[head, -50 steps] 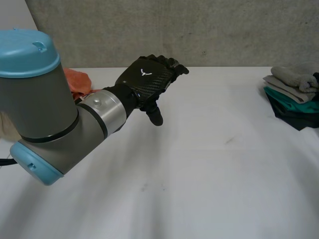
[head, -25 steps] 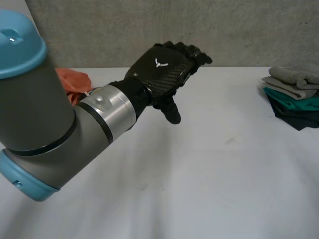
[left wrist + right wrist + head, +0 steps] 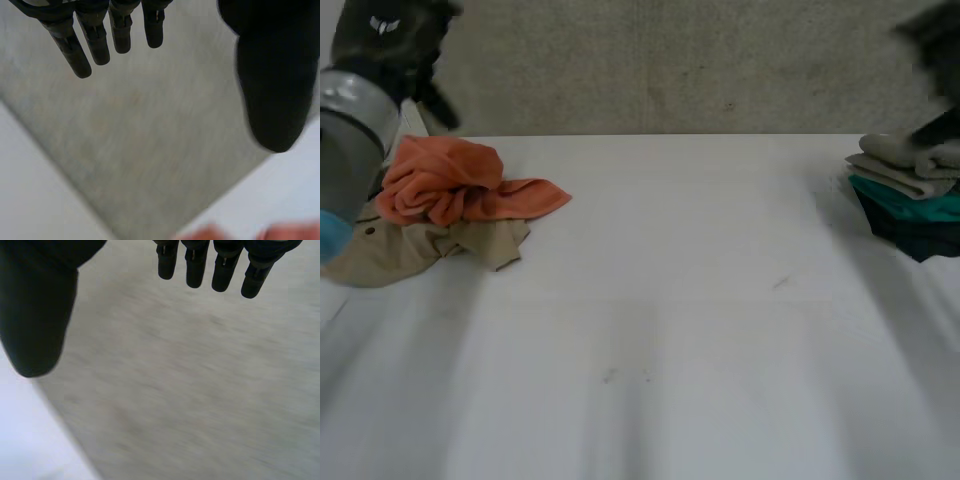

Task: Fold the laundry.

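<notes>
The left hand (image 3: pixel 385 35) is hovering empty, fingers relaxed, near a crumpled orange cloth (image 3: pixel 450 185) lying on a beige garment (image 3: pixel 410 245). The right hand (image 3: pixel 35 315) is hanging released near the folded stack (image 3: pixel 910 190). Folding seemingly isn't starting yet; next, the left hand needs lowering onto the orange cloth.

This looks like a robot test room. A bare grey wall (image 3: pixel 670 60) stands behind a plain white counter (image 3: pixel 670 350), with a robot arm (image 3: pixel 350 115) at its side.

White table (image 3: pixel 670 350), beige garment (image 3: pixel 390 250), orange cloth (image 3: pixel 450 185), folded stack (image 3: pixel 910 205)
</notes>
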Controlling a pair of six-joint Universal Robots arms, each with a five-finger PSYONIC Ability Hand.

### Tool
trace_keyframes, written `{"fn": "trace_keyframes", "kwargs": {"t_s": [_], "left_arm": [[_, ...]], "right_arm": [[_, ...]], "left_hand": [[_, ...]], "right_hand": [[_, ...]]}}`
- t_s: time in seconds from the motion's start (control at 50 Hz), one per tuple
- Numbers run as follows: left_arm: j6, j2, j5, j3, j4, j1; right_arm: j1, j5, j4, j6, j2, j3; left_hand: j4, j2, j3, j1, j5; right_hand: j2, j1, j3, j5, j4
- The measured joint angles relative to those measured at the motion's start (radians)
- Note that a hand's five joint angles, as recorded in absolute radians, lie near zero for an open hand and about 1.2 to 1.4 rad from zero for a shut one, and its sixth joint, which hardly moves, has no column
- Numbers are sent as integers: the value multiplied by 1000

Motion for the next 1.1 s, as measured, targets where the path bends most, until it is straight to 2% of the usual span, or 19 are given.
{"fn": "trace_keyframes", "kwargs": {"t_s": [0.08, 0.14, 0.22, 0.26, 0.3, 0.32, 0.34, 0.36, 0.42, 0.5, 0.6, 0.62, 0.7, 0.78, 0.9, 0.98, 1.04, 1.08, 1.1], "left_arm": [[112, -145, 14, 49, 24, 71], [217, -319, 71, 128, 52, 126], [296, -505, 150, 235, 75, 175], [317, -590, 180, 296, 85, 190], [326, -657, 198, 352, 98, 198], [327, -676, 202, 370, 103, 199], [326, -700, 206, 394, 113, 200], [322, -721, 208, 415, 126, 200], [301, -738, 205, 434, 169, 188], [241, -674, 196, 378, 238, 148], [107, -443, 186, 165, 371, 60], [107, -443, 186, 165, 371, 60], [-32, -212, 188, -44, 466, -63], [-120, -102, 191, -167, 484, -172], [-165, -124, 191, -245, 447, -317], [-166, -241, 180, -228, 375, -438], [-163, -307, 154, -203, 308, -481], [-161, -332, 130, -190, 261, -497], [-160, -339, 114, -186, 234, -502]], "right_arm": [[58, -46, 41, -12, 5, 90], [82, -57, 97, -52, 29, 149], [99, -54, 155, -129, 76, 190], [105, -49, 175, -170, 98, 202], [109, -45, 187, -202, 114, 208], [110, -43, 190, -211, 118, 209], [111, -41, 194, -222, 123, 211], [111, -36, 197, -232, 127, 212], [111, -21, 199, -243, 132, 212], [109, 11, 198, -243, 131, 211], [108, 66, 193, -235, 121, 210], [108, 66, 193, -235, 121, 210], [109, 105, 191, -226, 97, 210], [111, 130, 193, -205, 75, 210], [112, 148, 198, -162, 62, 211], [112, 151, 205, -134, 61, 212], [113, 151, 217, -126, 62, 213], [115, 150, 231, -124, 63, 213], [116, 150, 240, -123, 64, 213]], "left_hand": [[0, 0, 1, 0, 0], [0, 0, 2, 0, 4], [42, 38, 33, 56, 28], [158, 166, 159, 193, 143], [528, 523, 512, 616, 508], [572, 566, 555, 660, 550], [780, 792, 776, 846, 752], [921, 914, 893, 919, 869], [988, 965, 936, 919, 884], [989, 969, 946, 919, 884], [989, 974, 963, 920, 886], [989, 974, 963, 920, 886], [993, 977, 967, 920, 894], [993, 977, 970, 920, 894], [993, 980, 970, 920, 894], [993, 980, 970, 920, 894], [976, 964, 956, 920, 893], [895, 880, 873, 874, 859], [536, 515, 531, 488, 519]], "right_hand": [[0, 0, 0, 0, 0], [0, 0, 0, 0, 0], [0, 0, 0, 0, 0], [0, 0, 0, 0, 0], [0, 0, 0, 0, 0], [0, 0, 0, 0, 0], [0, 0, 0, 0, 0], [0, 0, 0, 0, 0], [0, 0, 0, 1, 0], [0, 0, 0, 0, 0], [0, 0, 0, 0, 0], [0, 0, 0, 0, 0], [0, 0, 0, 0, 0], [0, 0, 0, 0, 0], [0, 0, 0, 0, 0], [0, 0, 0, 0, 0], [0, 0, 0, 0, 0], [0, 0, 0, 0, 0], [0, 0, 0, 0, 0]]}}
